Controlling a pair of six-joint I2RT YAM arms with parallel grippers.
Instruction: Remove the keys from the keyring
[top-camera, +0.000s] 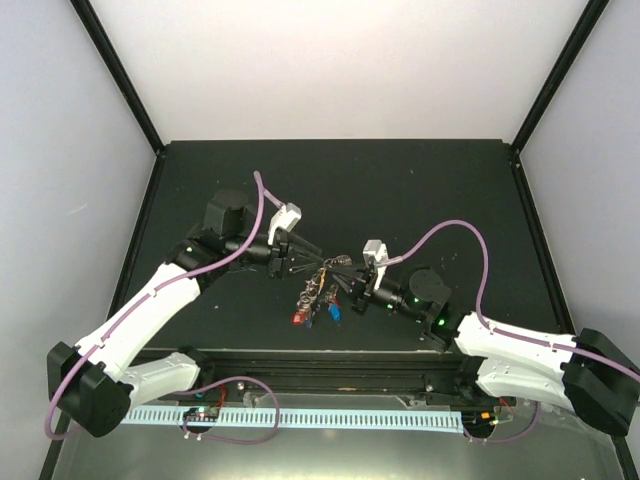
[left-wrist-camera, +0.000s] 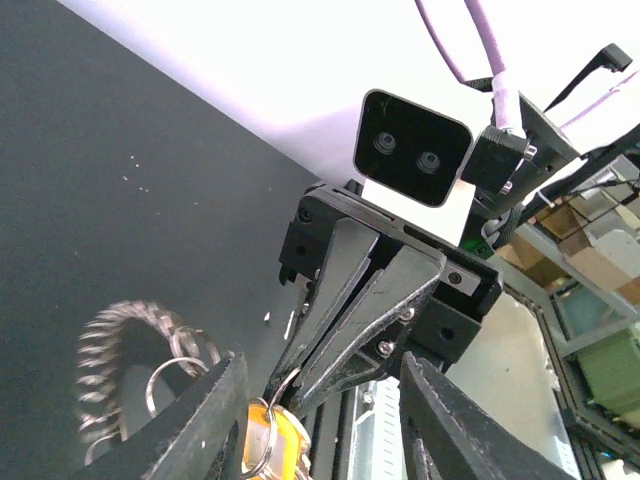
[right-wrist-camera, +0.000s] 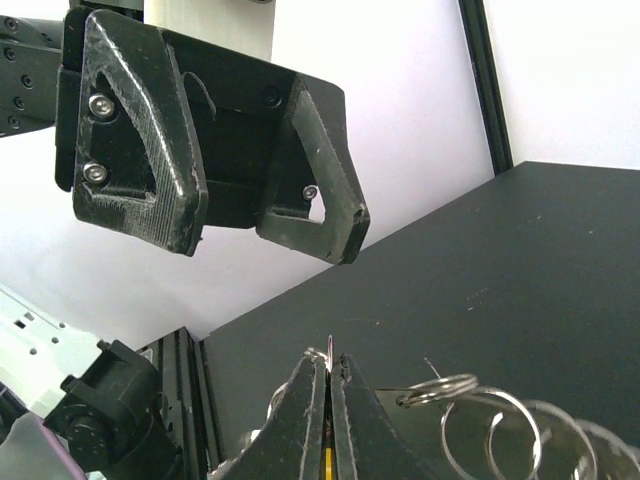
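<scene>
The keys (top-camera: 318, 296) hang as a small bunch above the black table, with a red head (top-camera: 299, 317) and a blue head (top-camera: 333, 312) at the bottom. My right gripper (top-camera: 352, 280) is shut on the thin silvery keyring (right-wrist-camera: 330, 350), whose edge sticks up between its tips (right-wrist-camera: 330, 372). My left gripper (top-camera: 296, 250) is open just left of the bunch. In the left wrist view its tips (left-wrist-camera: 322, 372) straddle the right gripper's shut fingers (left-wrist-camera: 350, 300), the keyring (left-wrist-camera: 243, 425) and an orange key head (left-wrist-camera: 272, 440). Smaller linked rings (right-wrist-camera: 485, 415) hang to the side.
The black table (top-camera: 400, 190) is walled by white panels with black corner posts. A blurred curl of linked rings (left-wrist-camera: 115, 360) hangs at the left of the left wrist view. A white ruler strip (top-camera: 330, 417) runs along the near edge by the arm bases.
</scene>
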